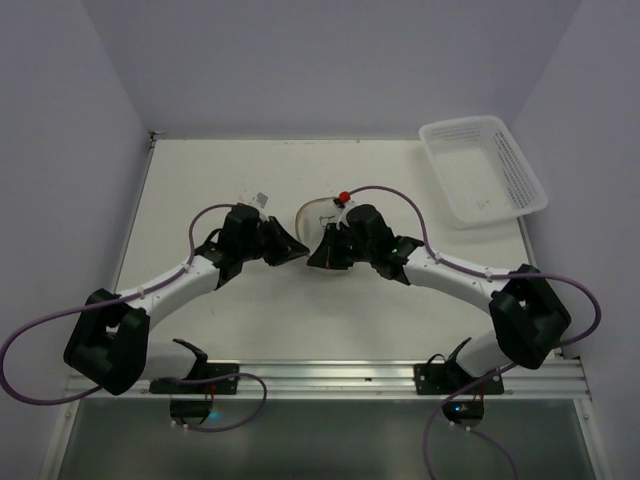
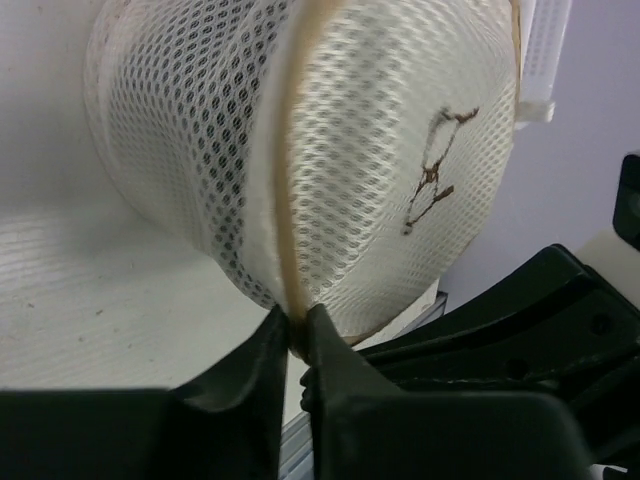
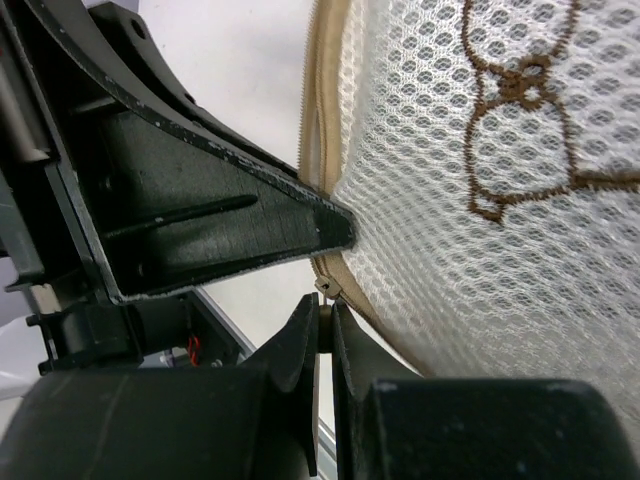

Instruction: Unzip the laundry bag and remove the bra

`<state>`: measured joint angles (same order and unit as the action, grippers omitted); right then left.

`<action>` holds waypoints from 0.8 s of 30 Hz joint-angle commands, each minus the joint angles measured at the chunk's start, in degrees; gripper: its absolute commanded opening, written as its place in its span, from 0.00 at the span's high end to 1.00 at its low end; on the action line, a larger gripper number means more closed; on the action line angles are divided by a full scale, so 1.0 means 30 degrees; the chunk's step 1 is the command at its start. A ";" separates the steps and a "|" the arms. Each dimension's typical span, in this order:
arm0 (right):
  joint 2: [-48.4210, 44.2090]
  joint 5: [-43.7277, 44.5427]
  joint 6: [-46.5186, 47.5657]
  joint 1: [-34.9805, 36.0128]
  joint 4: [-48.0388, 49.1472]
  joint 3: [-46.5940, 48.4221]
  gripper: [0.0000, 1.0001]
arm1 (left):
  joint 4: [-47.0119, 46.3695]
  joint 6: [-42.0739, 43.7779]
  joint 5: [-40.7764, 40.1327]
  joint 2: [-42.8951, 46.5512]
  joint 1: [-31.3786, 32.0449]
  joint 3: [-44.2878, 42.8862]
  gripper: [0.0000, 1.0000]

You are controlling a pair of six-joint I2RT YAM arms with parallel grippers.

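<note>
Left wrist view: the left gripper [image 2: 297, 335] has its jaws pinched on the tan rim [image 2: 284, 200] of the laundry bag [image 2: 390, 140]. The right gripper [image 3: 325, 312] jaws clench its zipper pull [image 3: 325, 288]. The bag sits mid-worktop [image 1: 200, 180] between both grippers, well apart from the white basket [image 1: 485, 170].

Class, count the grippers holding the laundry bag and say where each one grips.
2. The left gripper pinches the tan rim of the laundry bag; the right gripper pinches the zip pull on that rim, close beside it.

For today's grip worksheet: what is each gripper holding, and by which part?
Both hold the laundry bag. The left gripper pinches its tan rim; the right gripper pinches what looks like the zipper pull.
</note>
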<state>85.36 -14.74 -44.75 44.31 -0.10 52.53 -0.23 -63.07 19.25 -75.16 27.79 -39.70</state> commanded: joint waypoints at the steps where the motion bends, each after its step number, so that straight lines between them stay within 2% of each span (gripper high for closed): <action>1: -0.1235 0.0489 0.0327 0.0140 0.0327 -0.0313 1.00 | -0.0891 -0.0130 -0.1083 -0.0114 0.0023 -0.0008 0.92; 2: -0.1353 0.0548 0.0415 0.0111 0.0268 -0.0430 1.00 | -0.0861 -0.0072 -0.1054 -0.0114 -0.0006 -0.0008 1.00; 7: -0.2611 0.1862 0.1350 0.0053 -0.1571 -0.1309 1.00 | 0.0047 0.1125 -0.0849 0.0266 -0.0385 0.0021 1.00; 11: -0.4280 0.3068 0.2931 -0.1433 -0.3100 -0.2215 1.00 | 0.1978 0.2621 0.0172 0.1288 -0.1673 0.0430 1.00; 14: -0.5775 0.2398 0.3926 -0.3925 -0.3541 -0.3183 1.00 | 0.3645 0.4582 0.1110 0.1701 -0.2845 0.0432 1.00; 15: -0.6474 0.1815 0.4917 -0.5295 -0.4180 -0.2982 1.00 | 0.5101 0.6269 0.2071 0.1934 -0.3631 0.0345 1.00; 20: -0.5985 0.0932 0.6302 -0.5660 -0.6001 -0.1108 1.00 | 0.6432 0.8800 0.3428 0.2316 -0.4136 0.0315 1.00; 24: -0.5077 -0.0474 0.6509 -0.5631 -0.5624 -0.0402 1.00 | 0.6553 0.8778 0.3370 0.3136 -0.4137 0.0490 1.00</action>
<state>69.23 -19.77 -29.50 30.89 -13.54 48.29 10.37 -43.75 32.03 -68.01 18.37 -38.83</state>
